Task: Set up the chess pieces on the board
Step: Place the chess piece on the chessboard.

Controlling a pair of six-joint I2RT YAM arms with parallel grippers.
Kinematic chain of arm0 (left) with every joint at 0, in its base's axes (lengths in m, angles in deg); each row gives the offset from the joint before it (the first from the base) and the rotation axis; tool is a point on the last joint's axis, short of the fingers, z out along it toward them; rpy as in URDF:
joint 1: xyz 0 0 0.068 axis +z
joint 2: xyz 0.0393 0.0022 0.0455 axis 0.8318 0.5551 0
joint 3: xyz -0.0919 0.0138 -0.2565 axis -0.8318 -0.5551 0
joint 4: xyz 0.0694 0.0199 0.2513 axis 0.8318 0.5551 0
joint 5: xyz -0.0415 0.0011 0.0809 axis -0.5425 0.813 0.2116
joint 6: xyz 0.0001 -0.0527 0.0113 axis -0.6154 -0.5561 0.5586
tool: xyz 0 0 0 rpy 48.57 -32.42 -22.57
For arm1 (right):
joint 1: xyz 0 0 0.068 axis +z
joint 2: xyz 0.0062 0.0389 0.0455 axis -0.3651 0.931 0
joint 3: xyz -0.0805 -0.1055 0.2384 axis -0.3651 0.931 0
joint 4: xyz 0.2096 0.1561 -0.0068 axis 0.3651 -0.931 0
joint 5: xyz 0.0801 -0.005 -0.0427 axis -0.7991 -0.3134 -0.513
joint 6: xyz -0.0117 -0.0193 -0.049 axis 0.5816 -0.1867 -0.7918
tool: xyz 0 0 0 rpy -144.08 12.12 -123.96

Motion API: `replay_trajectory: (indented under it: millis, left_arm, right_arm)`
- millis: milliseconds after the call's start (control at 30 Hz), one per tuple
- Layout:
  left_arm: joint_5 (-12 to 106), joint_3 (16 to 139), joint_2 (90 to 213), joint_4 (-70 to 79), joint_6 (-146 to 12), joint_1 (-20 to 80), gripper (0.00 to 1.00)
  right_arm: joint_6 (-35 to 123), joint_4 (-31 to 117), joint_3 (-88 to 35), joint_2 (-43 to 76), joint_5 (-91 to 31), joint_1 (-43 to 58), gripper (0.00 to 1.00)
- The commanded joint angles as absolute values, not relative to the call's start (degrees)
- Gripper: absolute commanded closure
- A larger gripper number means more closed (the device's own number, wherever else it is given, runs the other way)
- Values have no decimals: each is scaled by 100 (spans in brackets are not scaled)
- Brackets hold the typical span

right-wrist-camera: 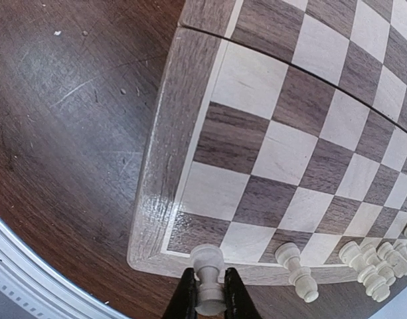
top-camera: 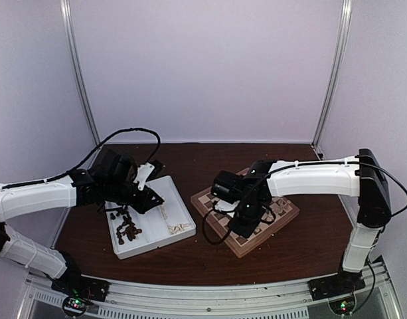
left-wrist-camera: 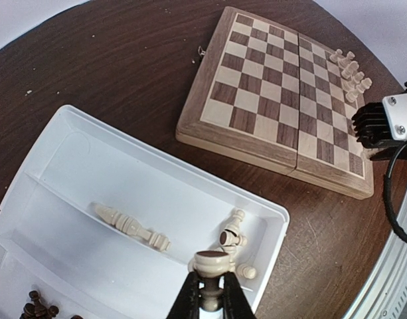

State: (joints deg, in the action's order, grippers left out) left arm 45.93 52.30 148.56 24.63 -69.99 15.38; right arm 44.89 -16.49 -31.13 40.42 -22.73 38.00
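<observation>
– pinching anything, the left gripper?
– yes. its two black fingers are pressed against the stem of a cream piece, whose broad round end faces the wrist camera. which piece it is i cannot tell.
– where is it held?
– above the white tray, over the corner of the compartment that holds the light set.
– what lies in that compartment?
– a few loose cream pieces on their sides. two long ones lie end to end near the divider, and a small cluster lies just beside the held one. the dark brown pieces are heaped in the next compartment, across the divider.
– and the right gripper?
– closed as well, on a cream pawn. the pawn is upright at a corner of the chessboard, over the dark corner square next to the light wood rim. whether its base touches the wood i cannot tell.
– anything else standing on the board?
– a row of cream pawns along that same edge, the nearest one two squares from the held pawn. the other squares in view are bare.
– how do tray and board sit?
– from above, the tray is on the left of the dark wooden table and the board on the right. they are apart, and each is turned at an angle to the table's edge.
</observation>
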Motion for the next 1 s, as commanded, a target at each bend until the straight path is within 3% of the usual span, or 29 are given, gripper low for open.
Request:
replay_trajectory:
  millis: [0,633,967]
  left_arm:
    - [4592,5278,14754,2364,-7022,1574,91]
    - [4550,5376,14767,2423,-6991,1576,91]
    - [4563,5399,14760,2447,-6992,1574,91]
  right_arm:
    - [4495,-1480,-3071,4172,-2256,3844,94]
    - [4523,-1253,-2827,4315,-2538,3860,91]
    - [4479,-1452,-2870,4323,-2413,3870,75]
